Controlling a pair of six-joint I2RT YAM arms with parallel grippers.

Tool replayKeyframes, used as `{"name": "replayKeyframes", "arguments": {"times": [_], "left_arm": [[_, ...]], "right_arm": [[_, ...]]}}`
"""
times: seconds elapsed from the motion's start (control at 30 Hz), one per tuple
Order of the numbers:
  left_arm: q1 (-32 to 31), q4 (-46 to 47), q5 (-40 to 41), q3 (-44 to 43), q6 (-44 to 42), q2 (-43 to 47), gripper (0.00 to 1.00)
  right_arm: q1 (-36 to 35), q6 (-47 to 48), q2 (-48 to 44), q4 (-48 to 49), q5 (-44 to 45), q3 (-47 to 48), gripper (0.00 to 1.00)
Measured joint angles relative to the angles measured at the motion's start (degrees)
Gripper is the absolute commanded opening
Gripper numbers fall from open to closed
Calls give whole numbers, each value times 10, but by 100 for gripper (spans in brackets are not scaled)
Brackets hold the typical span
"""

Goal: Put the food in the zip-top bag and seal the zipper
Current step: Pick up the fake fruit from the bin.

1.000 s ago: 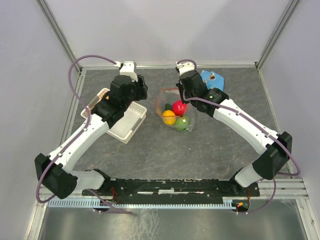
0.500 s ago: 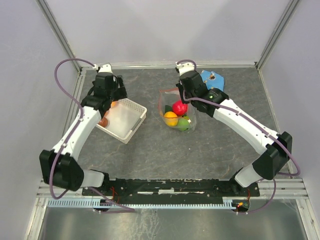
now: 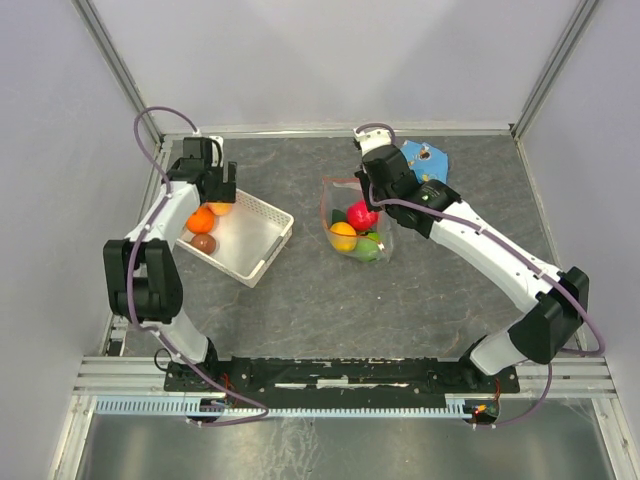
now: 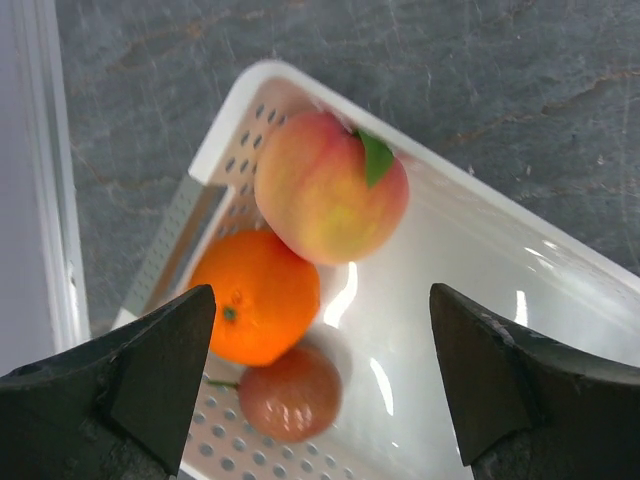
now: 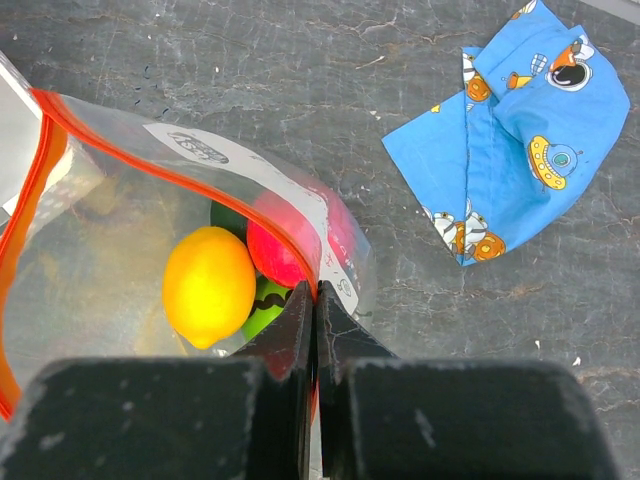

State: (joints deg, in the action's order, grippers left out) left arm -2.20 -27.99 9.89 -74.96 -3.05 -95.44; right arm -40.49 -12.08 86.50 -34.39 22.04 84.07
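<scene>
The clear zip-top bag (image 3: 345, 205) lies mid-table with its mouth open. It holds a red-pink fruit (image 5: 275, 255), a yellow-orange one (image 5: 208, 285) and a green one with a dark zigzag (image 5: 262, 308). My right gripper (image 5: 316, 295) is shut on the bag's mouth edge, on the red-orange zipper (image 5: 240, 207). My left gripper (image 4: 321, 295) is open and empty above the left end of the white basket (image 3: 262, 232). In the basket lie a peach (image 4: 330, 185), an orange (image 4: 255, 310) and a small brownish-red fruit (image 4: 290, 392).
The blue printed cloth (image 3: 425, 156) lies at the back right, just behind my right gripper (image 3: 366, 190); it also shows in the right wrist view (image 5: 520, 130). The left wall rail (image 4: 45, 200) runs close beside the basket.
My left arm has swung from over the basket's middle to its far-left end, uncovering the fruits in it. My right gripper has kept hold of the bag's edge, nearly still.
</scene>
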Motion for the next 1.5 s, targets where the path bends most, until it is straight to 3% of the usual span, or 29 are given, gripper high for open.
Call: {"name": "replayKeyframes", "arguments": {"times": [0.3,0.53,0.77,1.1,1.27,1.5], "left_arm": [[3,19,-16,-48,-142,-106,94],[3,18,-28,-73,-190,-160,94],[5,21,-56,-91,-191,-194,92],[5,27,-96,-89,-178,-201,66],[5,39,-118,-61,-148,-174,57],[5,44,-137,-24,-78,-93,56]], "right_arm": [[0,1,-4,-4,-2,-3,4],[0,4,-4,-8,-2,-3,4],[0,4,-1,-14,-2,-3,4],[0,5,14,-28,-2,2,4],[0,4,14,-30,-2,3,4],[0,5,14,-38,-4,17,3]]}}
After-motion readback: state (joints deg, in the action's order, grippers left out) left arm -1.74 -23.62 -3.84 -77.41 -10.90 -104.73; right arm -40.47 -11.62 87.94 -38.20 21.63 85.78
